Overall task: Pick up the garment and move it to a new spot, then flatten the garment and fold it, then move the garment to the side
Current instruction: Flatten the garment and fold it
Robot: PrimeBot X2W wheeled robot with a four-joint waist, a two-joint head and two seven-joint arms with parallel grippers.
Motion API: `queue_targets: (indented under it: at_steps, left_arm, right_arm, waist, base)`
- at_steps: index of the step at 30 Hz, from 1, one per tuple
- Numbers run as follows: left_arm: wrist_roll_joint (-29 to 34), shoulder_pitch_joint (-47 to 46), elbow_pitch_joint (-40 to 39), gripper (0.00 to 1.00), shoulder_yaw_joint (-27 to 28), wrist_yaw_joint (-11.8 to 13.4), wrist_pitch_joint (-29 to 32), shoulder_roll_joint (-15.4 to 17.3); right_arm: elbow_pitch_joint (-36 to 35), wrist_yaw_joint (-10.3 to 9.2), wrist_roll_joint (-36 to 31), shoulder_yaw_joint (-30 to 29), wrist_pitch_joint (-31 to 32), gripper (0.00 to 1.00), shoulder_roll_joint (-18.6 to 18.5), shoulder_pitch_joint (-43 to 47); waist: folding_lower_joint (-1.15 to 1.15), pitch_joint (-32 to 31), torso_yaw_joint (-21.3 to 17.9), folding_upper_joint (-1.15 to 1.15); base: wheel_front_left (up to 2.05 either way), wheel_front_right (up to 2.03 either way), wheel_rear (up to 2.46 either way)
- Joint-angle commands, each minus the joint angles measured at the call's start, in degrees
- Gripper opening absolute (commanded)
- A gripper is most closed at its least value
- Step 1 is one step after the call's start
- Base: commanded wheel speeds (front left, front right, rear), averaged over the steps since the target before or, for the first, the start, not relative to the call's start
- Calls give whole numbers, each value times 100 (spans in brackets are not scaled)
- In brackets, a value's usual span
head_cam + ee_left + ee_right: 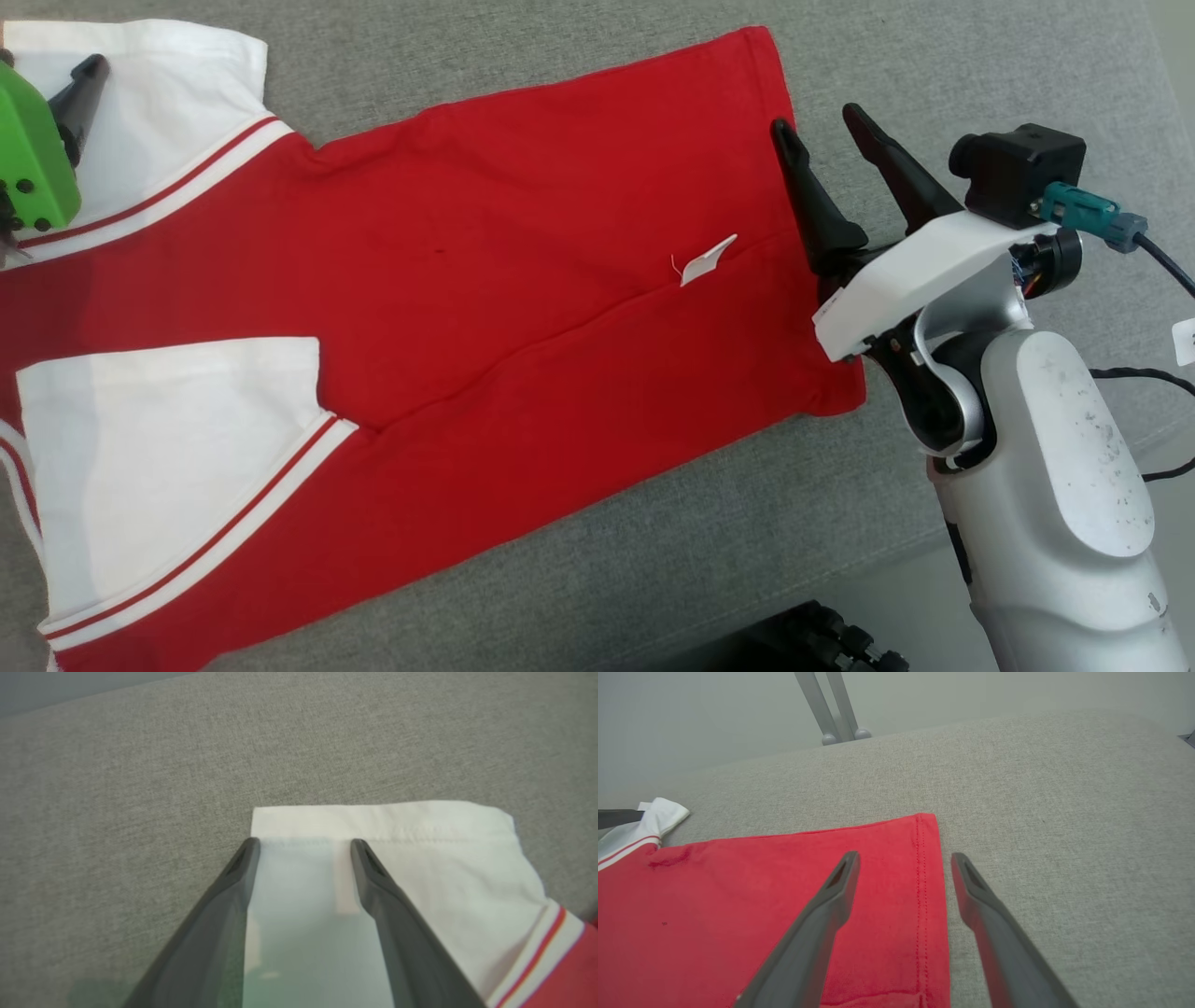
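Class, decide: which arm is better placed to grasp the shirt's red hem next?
Right. Its open right gripper straddles the hem of the garment; the left gripper is down on a white sleeve at the opposite end.

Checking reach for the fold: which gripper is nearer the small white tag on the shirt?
Right. The right gripper is open at the hem, close beside the white tag; the left gripper is far off, down on the white sleeve.

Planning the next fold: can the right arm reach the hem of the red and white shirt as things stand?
Probably yes. The right arm has open jaws astride the red and white shirt's hem, one finger over cloth, one over the grey fabric cushion; nothing between.
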Motion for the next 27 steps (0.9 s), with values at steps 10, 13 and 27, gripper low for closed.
queue_targets:
  at_steps: [10,13,27]
  left_arm:
    - [104,-66,162,100,69,316,102,229]
    - [157,-88,187,100,83,420,65,260]
    - [47,-167,163,0,-77,280,-9,75]
  right_arm:
    - [129,0,60,64,-146,100,-2,-186]
    - [132,0,71,85,-164,100,-1,-220]
    - [408,0,-86,87,-17,100,-96,-588]
  waist:
    - [-1,137,-180,0]
    - [-1,140,-180,0]
    - [-1,98,-35,0]
  base:
    - [0,0,0]
    - [0,0,0]
    - [0,0,0]
